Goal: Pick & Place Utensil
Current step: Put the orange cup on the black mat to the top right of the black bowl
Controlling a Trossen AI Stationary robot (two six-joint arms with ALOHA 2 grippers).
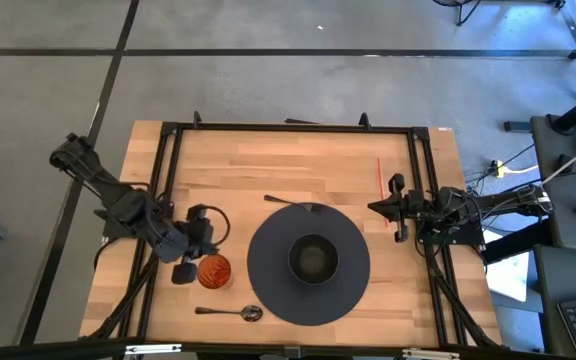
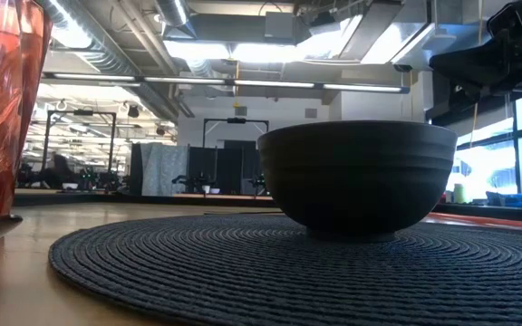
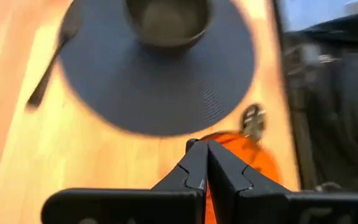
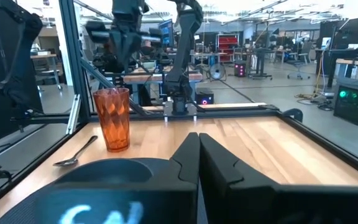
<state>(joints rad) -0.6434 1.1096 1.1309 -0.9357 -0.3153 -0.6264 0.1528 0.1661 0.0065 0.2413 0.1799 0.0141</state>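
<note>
The left end effector [image 1: 184,270], fingers pressed together and carrying nothing, is hanging just above the orange cup [image 1: 214,270]. The spoon [image 1: 230,313] is lying untouched on the desk [image 1: 218,170] beside the placemat [image 1: 268,290], apparently awaiting pickup. The right end effector [image 1: 376,208] is waiting, closed too.

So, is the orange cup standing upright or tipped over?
Upright: the orange cup stands on its base on the table, mouth upward, beside the spoon.

Bright ceiling strip lights [image 2: 243,50] glare behind the silhouetted dark ribbed bowl [image 2: 356,172]; the left wrist view is motion-blurred, smearing the round grey woven placemat [image 3: 154,81].
</note>
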